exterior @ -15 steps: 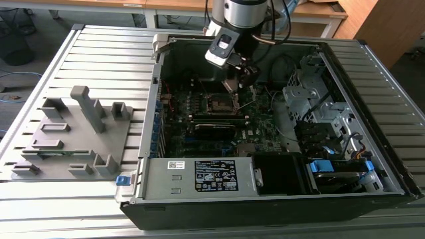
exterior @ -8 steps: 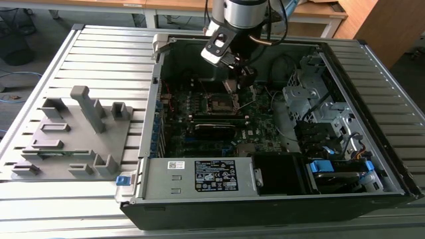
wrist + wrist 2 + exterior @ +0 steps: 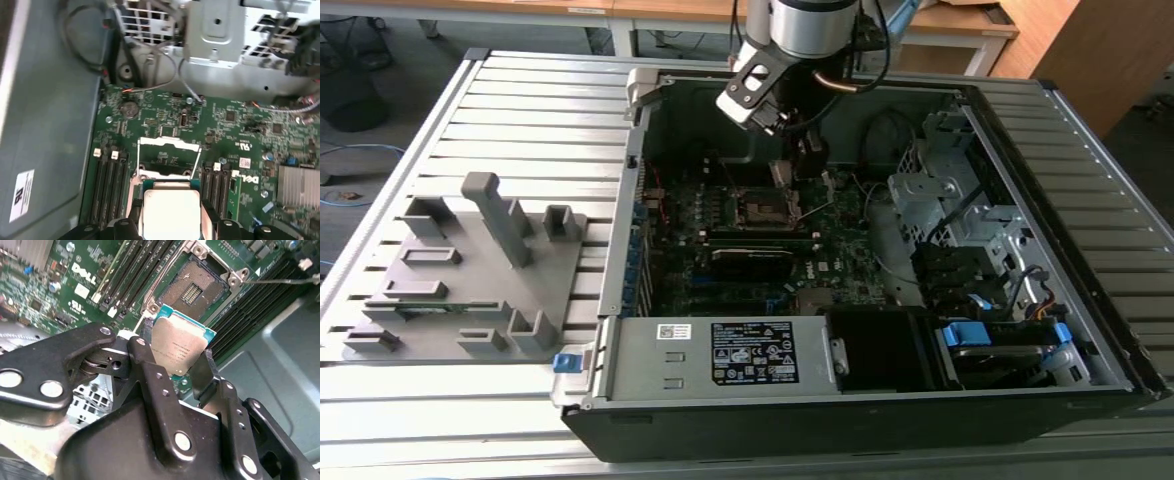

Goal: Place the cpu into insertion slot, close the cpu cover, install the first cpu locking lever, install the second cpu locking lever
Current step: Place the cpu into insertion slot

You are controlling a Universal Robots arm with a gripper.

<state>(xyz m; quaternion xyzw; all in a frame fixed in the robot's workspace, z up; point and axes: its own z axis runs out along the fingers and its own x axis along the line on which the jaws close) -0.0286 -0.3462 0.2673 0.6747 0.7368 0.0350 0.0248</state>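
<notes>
Step one: fingers (image 3: 150, 375) clamped on cpu (image 3: 180, 347), hovering near bare insertion slot (image 3: 197, 287); seating likely needs chip level, corners matched.

Site: workshop-type lab, I judge | under me: slotted aluminium bench (image 3: 540, 110) | on it: opened desktop computer case (image 3: 854, 432), grey moulded fixture plate (image 3: 460, 290) | beyond: wooden desks (image 3: 520, 8), black bin (image 3: 350, 95) on grey floor (image 3: 403, 45)

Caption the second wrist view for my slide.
The claw grips the cpu by its edges, tilted, near the exposed insertion slot on the green motherboard.
</notes>
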